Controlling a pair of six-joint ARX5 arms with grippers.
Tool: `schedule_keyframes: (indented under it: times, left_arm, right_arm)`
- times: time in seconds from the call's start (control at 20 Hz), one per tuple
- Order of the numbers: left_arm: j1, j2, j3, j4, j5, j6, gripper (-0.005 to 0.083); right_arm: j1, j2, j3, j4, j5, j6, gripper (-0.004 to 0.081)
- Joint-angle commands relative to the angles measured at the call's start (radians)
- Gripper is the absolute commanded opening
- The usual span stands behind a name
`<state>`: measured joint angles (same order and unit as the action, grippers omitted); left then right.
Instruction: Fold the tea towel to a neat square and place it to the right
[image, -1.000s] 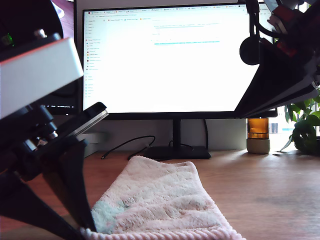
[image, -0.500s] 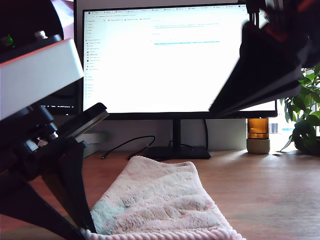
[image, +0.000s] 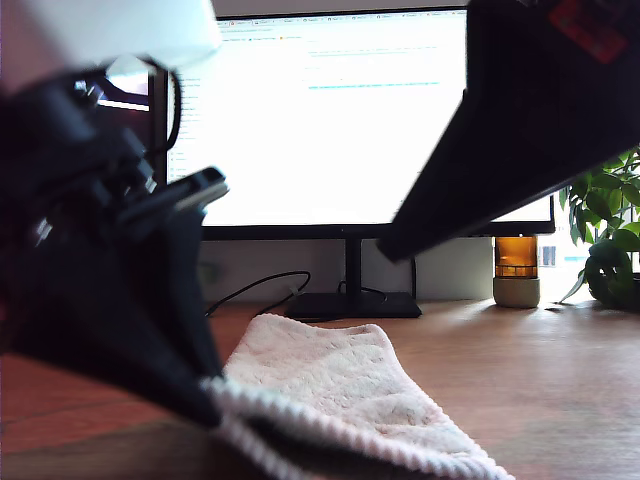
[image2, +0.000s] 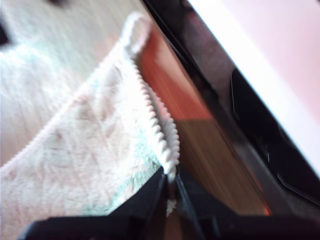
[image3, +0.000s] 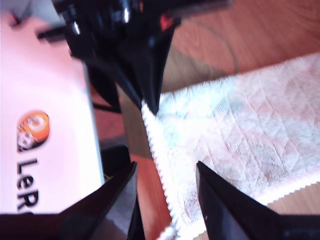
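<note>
Exterior view shows my first gripper (image: 205, 392) pinching the corded hem of the fluffy pale pink terry tea towel (image: 345, 385), lifting its near left corner for folding; my second gripper (image3: 165, 197) hovers spread over that hem, towel mid-table.

My first pincer (image2: 170, 192) is clamped closed; my second pincer (image3: 165, 200) gapes apart.
</note>
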<state>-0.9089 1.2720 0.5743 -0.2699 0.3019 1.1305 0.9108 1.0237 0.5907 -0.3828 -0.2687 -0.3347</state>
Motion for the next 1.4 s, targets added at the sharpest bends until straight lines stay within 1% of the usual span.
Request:
schedule_keyframes:
  times: [0.0,0.15,0.35,0.4,0.5,0.6,0.75,0.9,1.0,1.25,1.35]
  left_arm:
    - [-0.004,-0.004,0.007,-0.010,0.021,-0.025,-0.0021]
    - [-0.004,-0.004,0.025,-0.024,0.039,-0.060,-0.0021]
    - [-0.004,-0.004,0.068,-0.035,0.048,-0.116,-0.0021]
    - [-0.003,-0.004,0.083,-0.050,0.057,-0.128,-0.0021]
    - [-0.003,-0.004,0.111,-0.076,0.063,-0.154,-0.0021]
    - [-0.003,-0.004,0.133,-0.083,0.065,-0.167,-0.0021]
    - [-0.003,-0.004,0.151,-0.102,0.081,-0.188,-0.0021]
    - [-0.003,-0.004,0.153,-0.111,0.083,-0.189,-0.0021]
    - [-0.003,-0.004,0.153,-0.128,0.083,-0.190,-0.0021]
    - [0.002,-0.004,0.153,-0.158,0.083,-0.190,-0.0021]
    - [0.003,-0.004,0.153,-0.168,0.083,-0.190,-0.0021]
  right_arm:
    - [0.025,0.030,0.005,0.000,0.020,-0.006,0.0336]
    - [0.063,0.084,0.005,0.005,0.047,-0.006,0.0344]
    - [0.103,0.172,0.005,0.052,0.090,-0.006,0.0361]
    - [0.110,0.189,0.005,0.060,0.107,-0.007,0.0381]
    - [0.117,0.220,0.005,0.079,0.149,-0.007,0.0394]
    - [0.117,0.243,0.005,0.095,0.162,-0.006,0.0396]
    - [0.117,0.270,0.005,0.114,0.245,-0.006,0.0396]
    - [0.116,0.295,0.005,0.117,0.254,-0.005,0.0386]
    - [0.117,0.309,0.005,0.108,0.254,-0.003,0.0343]
    - [0.117,0.313,0.005,0.095,0.265,-0.004,0.0130]
    - [0.117,0.313,0.005,0.085,0.265,-0.001,0.0007]
